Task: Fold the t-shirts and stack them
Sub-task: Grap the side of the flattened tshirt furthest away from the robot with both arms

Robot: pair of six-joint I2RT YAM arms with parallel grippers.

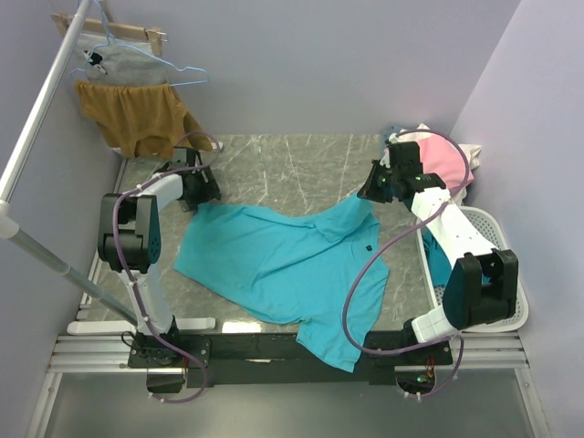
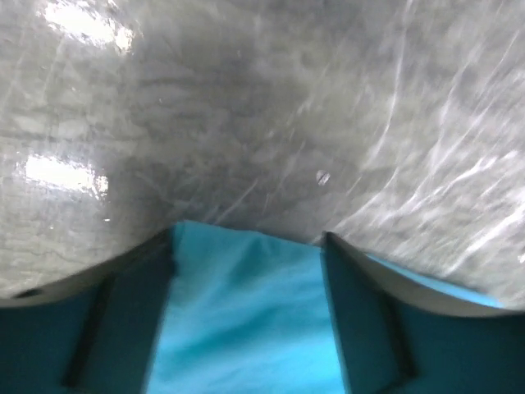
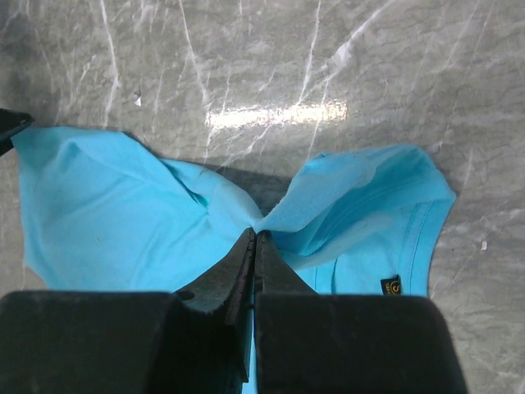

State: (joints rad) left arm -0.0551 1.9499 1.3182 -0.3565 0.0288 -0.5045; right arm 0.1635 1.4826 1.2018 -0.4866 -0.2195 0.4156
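A turquoise t-shirt (image 1: pixel 274 255) lies spread on the marble table (image 1: pixel 274 164), its lower part hanging over the near edge. My right gripper (image 1: pixel 372 189) is shut on a pinch of its far right part and lifts that fold off the table; the right wrist view shows the closed gripper (image 3: pixel 256 235) biting the cloth (image 3: pixel 98 213). My left gripper (image 1: pixel 196 190) is at the shirt's far left corner. In the left wrist view its fingers (image 2: pixel 361 320) stand wide apart with turquoise cloth (image 2: pixel 246 328) between them, the gripper (image 2: pixel 248 238) at the cloth's edge.
Pink and white shirts (image 1: pixel 443 155) are piled at the back right. A white basket (image 1: pixel 488 274) at the right holds teal cloth (image 1: pixel 438 260). A mustard-brown garment (image 1: pixel 137 114) and a grey one (image 1: pixel 128 59) hang on a rack at the back left.
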